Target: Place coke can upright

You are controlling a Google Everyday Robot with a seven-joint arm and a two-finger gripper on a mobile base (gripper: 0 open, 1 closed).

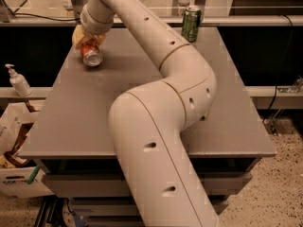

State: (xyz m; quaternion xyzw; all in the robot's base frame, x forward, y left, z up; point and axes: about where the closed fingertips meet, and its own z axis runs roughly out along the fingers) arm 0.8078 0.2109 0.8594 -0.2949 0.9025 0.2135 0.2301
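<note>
The coke can (92, 56) is red with a silver end facing me. It is tilted on its side at the far left of the grey table (94, 112). My gripper (89, 42) reaches down onto it from above and is closed around its upper part, with yellowish fingers (78, 34) on either side. The wrist hides the top of the can. I cannot tell whether the can rests on the table or hangs just above it.
A green can (191, 23) stands upright at the table's far edge, right of centre. My arm (161, 126) crosses the middle of the table. A soap bottle (18, 81) and a cardboard box (16, 150) sit left of the table.
</note>
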